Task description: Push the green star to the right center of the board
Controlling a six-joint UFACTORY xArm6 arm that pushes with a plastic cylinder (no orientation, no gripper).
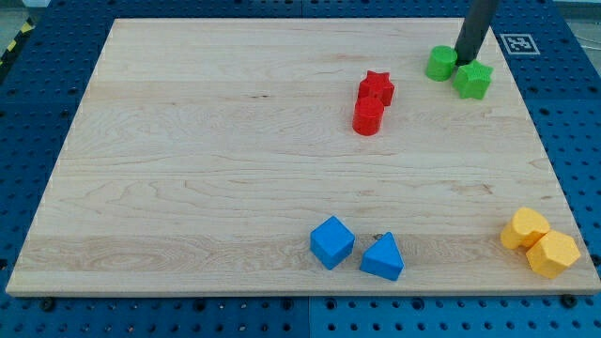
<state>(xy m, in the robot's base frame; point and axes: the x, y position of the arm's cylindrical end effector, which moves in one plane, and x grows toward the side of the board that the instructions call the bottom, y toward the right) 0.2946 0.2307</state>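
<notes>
The green star (pixel 473 81) lies near the board's top right corner. A green round block (pixel 440 63) sits just to its upper left. My tip (pixel 465 62) comes down between the two, touching the star's upper left edge and close to the round block's right side. The dark rod rises out of the view's top.
A red star (pixel 377 87) and a red cylinder (pixel 368 116) touch each other at the upper middle. A blue cube (pixel 331 242) and a blue triangle (pixel 382 257) lie at the bottom middle. Two yellow blocks (pixel 539 242) sit at the bottom right corner. The wooden board (pixel 188 169) lies on a blue pegboard.
</notes>
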